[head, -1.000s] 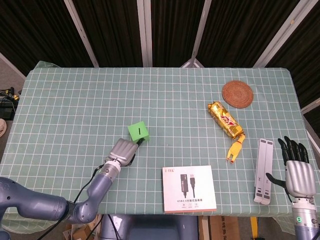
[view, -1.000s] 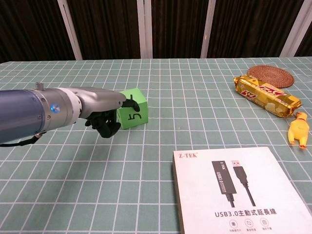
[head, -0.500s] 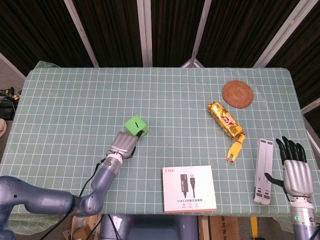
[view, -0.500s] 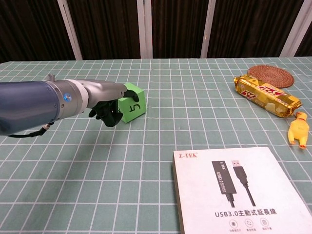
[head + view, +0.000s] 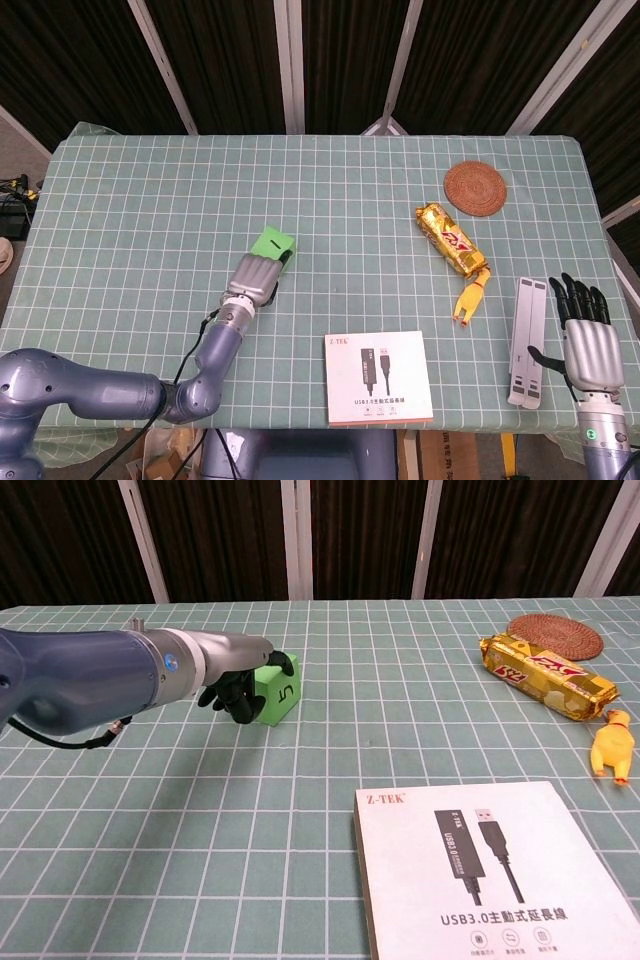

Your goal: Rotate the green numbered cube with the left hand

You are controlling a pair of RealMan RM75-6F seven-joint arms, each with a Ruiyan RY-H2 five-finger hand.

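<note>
Green numbered cube sits left of centre on the checked tablecloth, and the left hand is right on it, dark fingers curled against its near-left side with one tip hooked over the top edge. From the chest view the cube looks tilted, a dark numeral showing on its front face, turned sideways so I can't read it with confidence. From the head view the hand's silver back covers the cube's lower part; a broad strip of its green top shows above it, so whether the cube rests flat on the cloth I cannot tell.

Over at the right edge, the right hand is held above the table, fingers straight and apart, holding nothing; its wrist is cut off by the frame's bottom. Just beside it lies a grey folding stand. A white USB cable box runs out of the chest view's lower edge. Further back: a gold snack packet, a yellow rubber chicken near the right border, and a woven coaster.
</note>
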